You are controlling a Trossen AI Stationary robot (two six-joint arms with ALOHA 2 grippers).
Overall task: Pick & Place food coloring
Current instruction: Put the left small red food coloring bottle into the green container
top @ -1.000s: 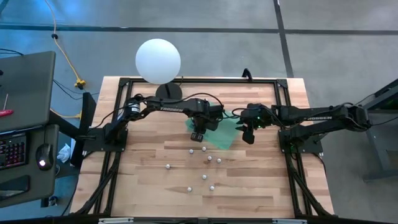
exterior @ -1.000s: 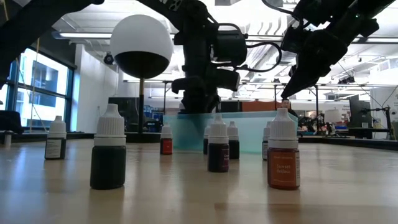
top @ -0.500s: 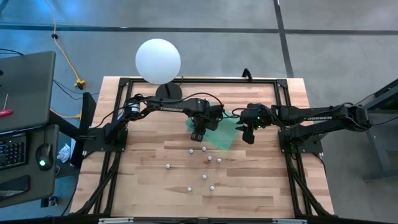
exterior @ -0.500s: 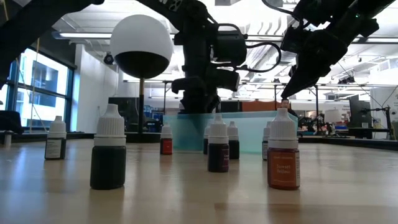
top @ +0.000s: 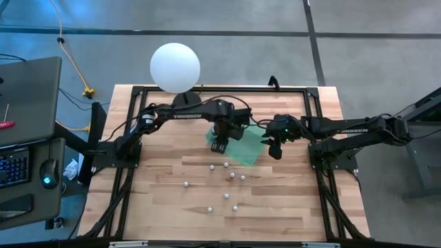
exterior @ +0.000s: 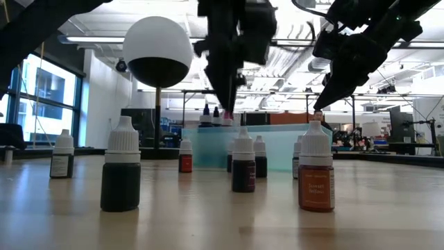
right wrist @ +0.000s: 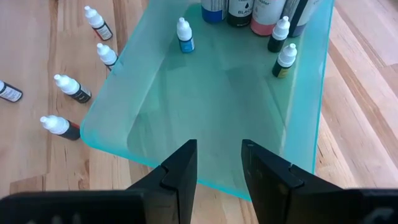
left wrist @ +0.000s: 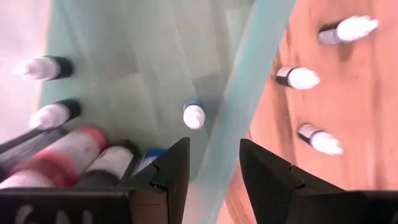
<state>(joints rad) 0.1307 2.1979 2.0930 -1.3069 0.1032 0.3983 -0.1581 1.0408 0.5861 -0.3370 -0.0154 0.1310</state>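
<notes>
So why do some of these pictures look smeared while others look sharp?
Left wrist view: motion blur smears the bottles and green tray. Low view: the left hand blurs and the bright room backlights the near bottles. Right wrist view is crisp.

From above, the bottles point(top: 226, 196) on the tabletop point(top: 158, 207) were mere white specks (colours unreadable). The larger bottles point(right wrist: 239, 9) in the tray point(right wrist: 205, 93) were cut off at the right wrist picture's edge.
</notes>
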